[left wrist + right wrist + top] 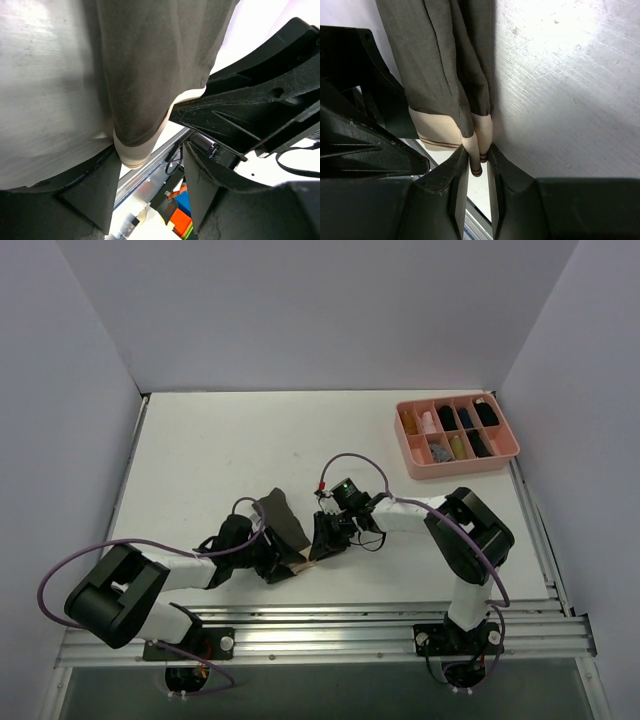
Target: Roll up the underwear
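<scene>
The underwear is a dark olive-brown cloth lying on the white table between my two grippers, its tan waistband toward the near edge. In the right wrist view, my right gripper is shut on a folded edge of the waistband, with the cloth stretching away from it. My left gripper sits just left of it. In the left wrist view, my left gripper is open, and the waistband's fold rests at one fingertip, not between the jaws. The right gripper's black body is close beside it.
A pink compartment tray with small rolled bundles stands at the back right. Aluminium rails run along the table's near edge, just to the near side of both grippers. White walls close in the table on three sides.
</scene>
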